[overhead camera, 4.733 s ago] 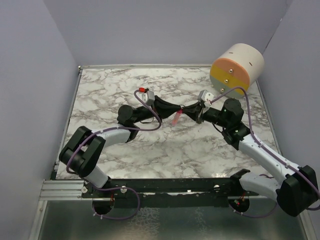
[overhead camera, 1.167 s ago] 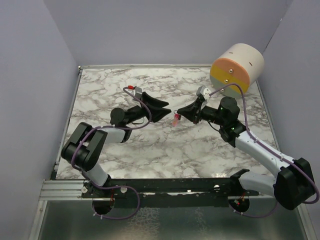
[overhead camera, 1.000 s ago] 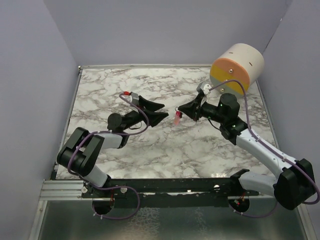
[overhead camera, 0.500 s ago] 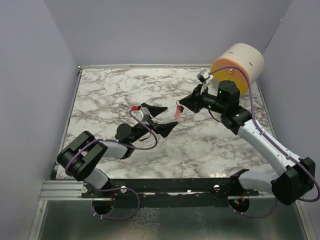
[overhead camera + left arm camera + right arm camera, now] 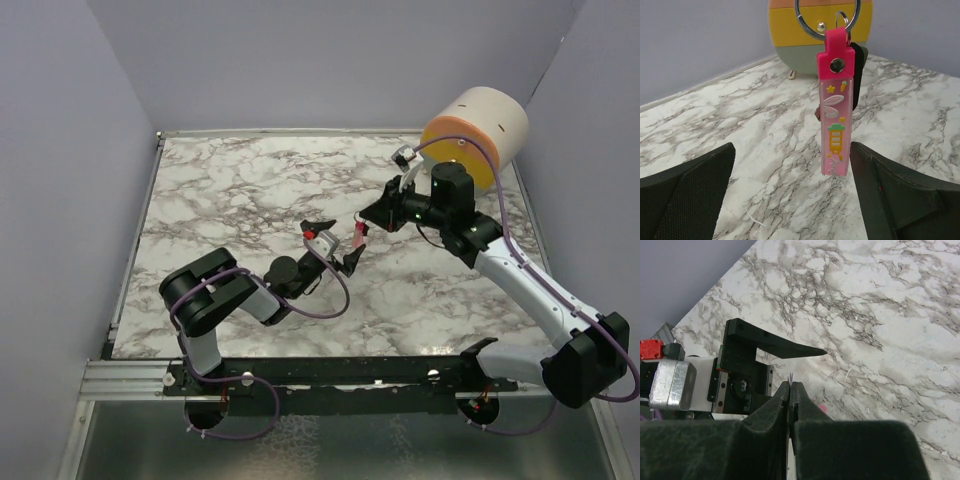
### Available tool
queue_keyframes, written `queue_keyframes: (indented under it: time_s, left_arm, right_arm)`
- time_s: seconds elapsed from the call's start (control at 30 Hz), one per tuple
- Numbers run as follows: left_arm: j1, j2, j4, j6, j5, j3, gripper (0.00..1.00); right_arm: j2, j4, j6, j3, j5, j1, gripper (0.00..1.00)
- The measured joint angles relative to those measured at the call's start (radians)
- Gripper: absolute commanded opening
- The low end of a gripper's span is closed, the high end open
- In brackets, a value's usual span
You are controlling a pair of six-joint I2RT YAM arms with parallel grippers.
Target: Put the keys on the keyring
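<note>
Left claw (image 5: 337,243) swung round, facing keyring (image 5: 835,115) dangling from right claw (image 5: 371,217).

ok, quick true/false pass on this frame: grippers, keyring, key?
1. The left gripper is open. True.
2. The keyring lies flat on the table. False: it hangs upright from the shut right gripper, clear of the table.
3. In the left wrist view the keyring hangs in the gap between the left fingers, touching neither. True.
4. The key lies alone on the table. False: it hangs behind the keyring, near its top end.
</note>
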Motion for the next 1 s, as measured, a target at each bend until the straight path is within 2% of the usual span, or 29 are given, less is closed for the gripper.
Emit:
queue_keyframes:
  time_s: [0.47, 0.6, 0.7, 1.0]
  left_arm:
    - [-0.097, 0.045, 0.001, 0.145, -0.064, 0.092, 0.97]
    - [-0.101, 0.045, 0.001, 0.150, -0.079, 0.095, 0.83]
    - [-0.101, 0.039, 0.001, 0.150, -0.091, 0.095, 0.67]
    - [-0.103, 0.007, 0.001, 0.150, -0.089, 0.095, 0.61]
  right_arm:
    - [0.000, -0.003, 0.026, -0.049, 0.000, 0.000, 0.01]
    - [0.000, -0.004, 0.030, -0.063, 0.000, 0.000, 0.01]
    - [-0.006, -0.004, 0.033, -0.067, 0.000, 0.000, 0.01]
    - [-0.027, -0.004, 0.043, -0.067, 0.000, 0.000, 0.01]
